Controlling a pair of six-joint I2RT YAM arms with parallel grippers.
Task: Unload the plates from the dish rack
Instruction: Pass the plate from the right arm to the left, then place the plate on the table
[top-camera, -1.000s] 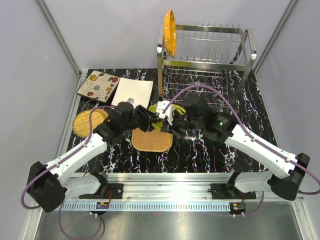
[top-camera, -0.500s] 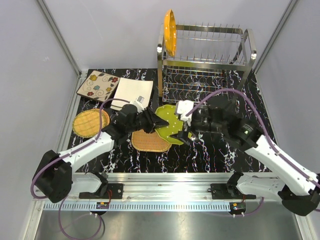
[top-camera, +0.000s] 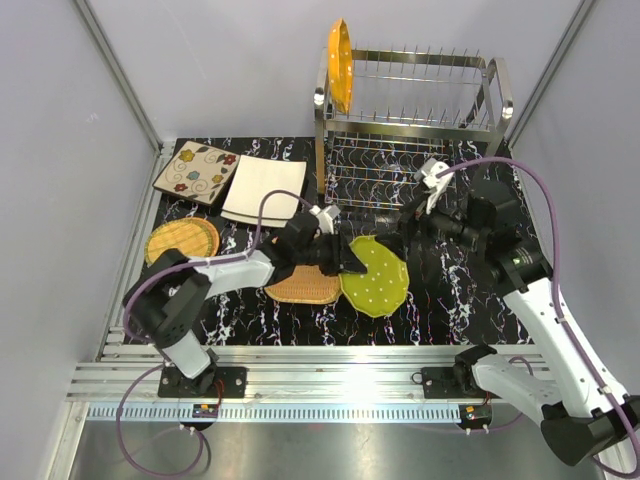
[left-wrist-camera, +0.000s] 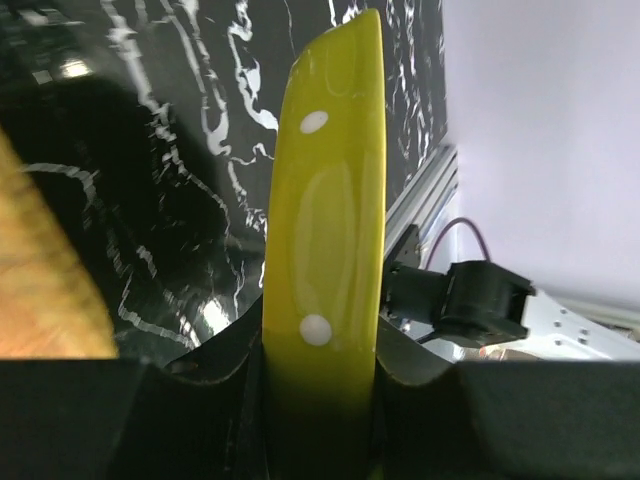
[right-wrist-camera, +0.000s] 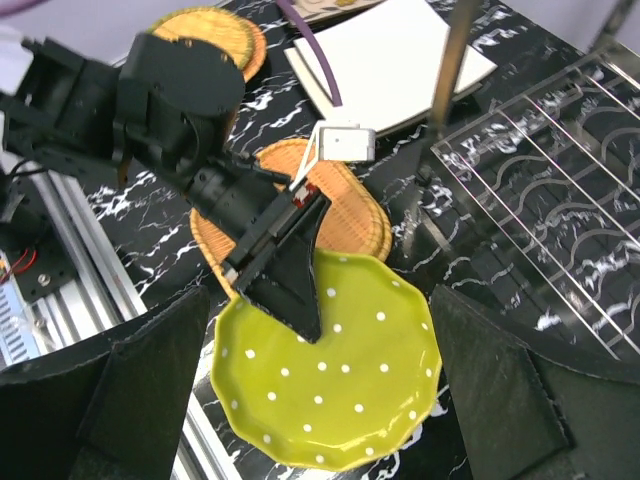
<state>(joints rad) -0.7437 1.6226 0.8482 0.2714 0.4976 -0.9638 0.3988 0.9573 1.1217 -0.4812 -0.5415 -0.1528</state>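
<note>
Left gripper (top-camera: 343, 257) partly closed, pinching the rim of the green dotted plate (top-camera: 378, 277). The plate sits near-flat at lower centre of the overhead view, just beside a woven wicker plate (top-camera: 298, 285). Right gripper (top-camera: 412, 222) has its jaws wide and empty, right of centre.

Green plate: glossy glaze, scalloped rim, stiff. Probably slippery and easily chipped, so a rim pinch suits it.

Round orange dotted plate (top-camera: 340, 62) stands on edge at the upper-left end of the steel-wire dish rack (top-camera: 430, 120). Best taken by its exposed rim.

green plate (right-wrist-camera: 340, 400): glossy | wicker plate (top-camera: 300, 288): woven, rough | dish rack (top-camera: 320, 150): shiny wire
</note>
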